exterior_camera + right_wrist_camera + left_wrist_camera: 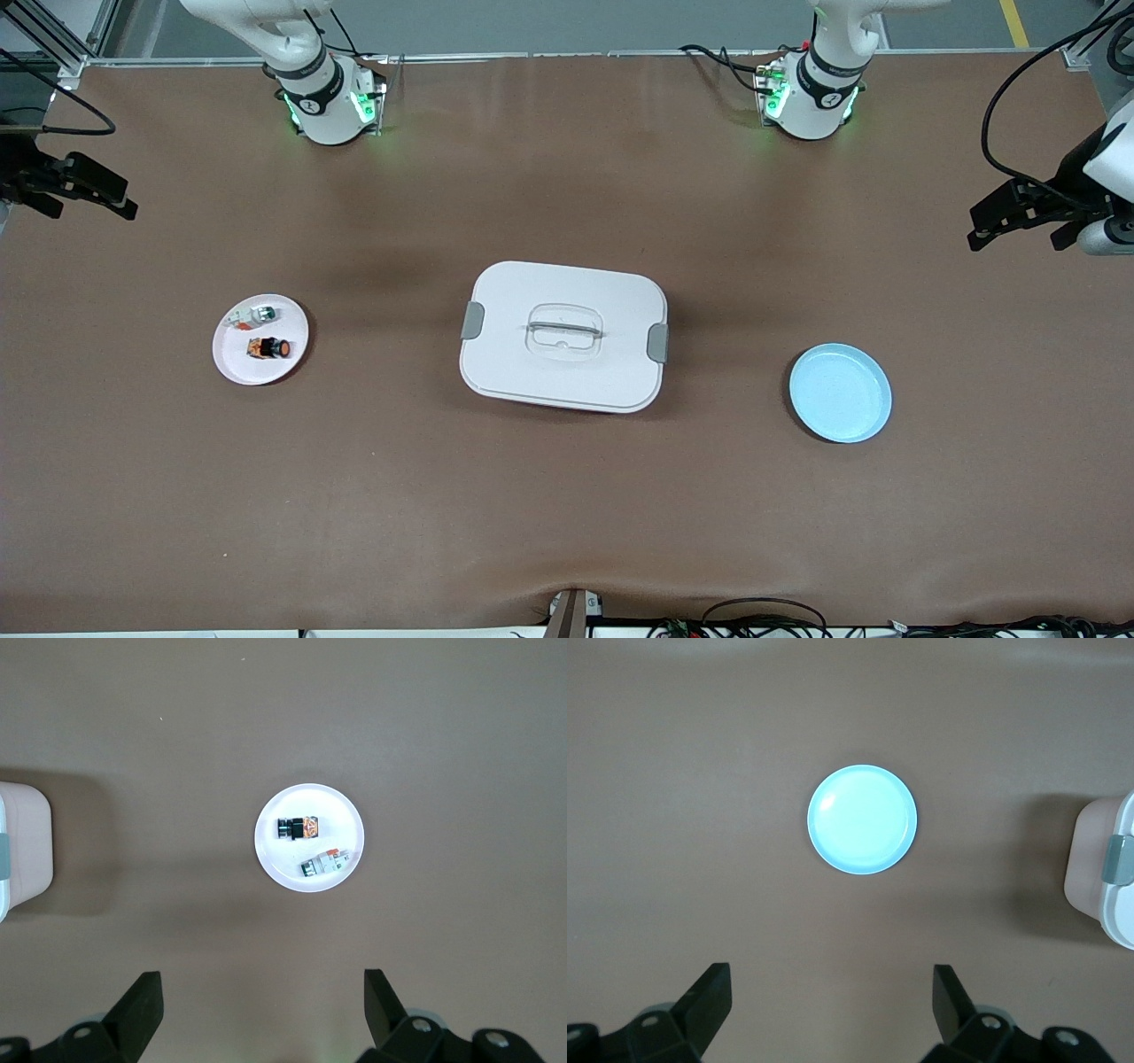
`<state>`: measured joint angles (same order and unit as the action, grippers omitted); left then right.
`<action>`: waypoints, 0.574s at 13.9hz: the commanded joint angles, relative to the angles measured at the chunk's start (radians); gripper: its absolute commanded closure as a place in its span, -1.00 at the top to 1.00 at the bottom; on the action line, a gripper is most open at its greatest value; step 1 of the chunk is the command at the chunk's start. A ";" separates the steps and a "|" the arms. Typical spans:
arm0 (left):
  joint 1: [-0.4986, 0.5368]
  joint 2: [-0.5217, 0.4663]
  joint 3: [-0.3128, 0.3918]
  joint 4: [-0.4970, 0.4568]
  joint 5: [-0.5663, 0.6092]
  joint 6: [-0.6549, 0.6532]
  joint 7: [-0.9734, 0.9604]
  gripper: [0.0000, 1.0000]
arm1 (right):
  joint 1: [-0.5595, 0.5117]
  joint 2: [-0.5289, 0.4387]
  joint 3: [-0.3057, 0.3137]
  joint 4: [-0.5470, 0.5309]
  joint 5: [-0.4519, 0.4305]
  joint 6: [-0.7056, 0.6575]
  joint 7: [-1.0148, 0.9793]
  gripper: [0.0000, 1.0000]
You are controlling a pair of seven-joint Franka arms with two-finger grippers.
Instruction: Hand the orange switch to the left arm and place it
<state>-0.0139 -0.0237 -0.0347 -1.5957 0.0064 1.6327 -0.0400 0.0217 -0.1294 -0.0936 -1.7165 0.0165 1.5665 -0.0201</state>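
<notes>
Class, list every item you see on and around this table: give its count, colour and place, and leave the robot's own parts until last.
Orange switch: one, black and orange, on the pink plate.
Silver-white part: one, green-tinted cap, on the pink plate.
Pink plate: one, toward the right arm's end.
Box: one, white, grey clips, mid-table.
Blue plate: one, light blue, toward the left arm's end.
Table: one, brown.
Right gripper: one, black, open, above the pink plate.
Left gripper: one, black, open, above the blue plate.

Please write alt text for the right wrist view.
The open right gripper hangs high over a pink plate holding the orange switch and a small silver-white part. The white box shows at one edge.
</notes>
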 commanded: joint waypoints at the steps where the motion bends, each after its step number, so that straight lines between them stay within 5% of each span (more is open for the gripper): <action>1: 0.006 0.002 -0.001 0.019 -0.013 -0.020 0.018 1.00 | -0.009 -0.027 0.008 -0.018 -0.003 0.015 0.011 1.00; 8: 0.003 0.004 -0.002 0.022 -0.012 -0.022 0.020 1.00 | -0.009 -0.027 0.009 -0.017 -0.004 0.029 0.075 1.00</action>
<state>-0.0133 -0.0237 -0.0347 -1.5957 0.0064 1.6320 -0.0399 0.0217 -0.1341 -0.0942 -1.7164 0.0165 1.5857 0.0311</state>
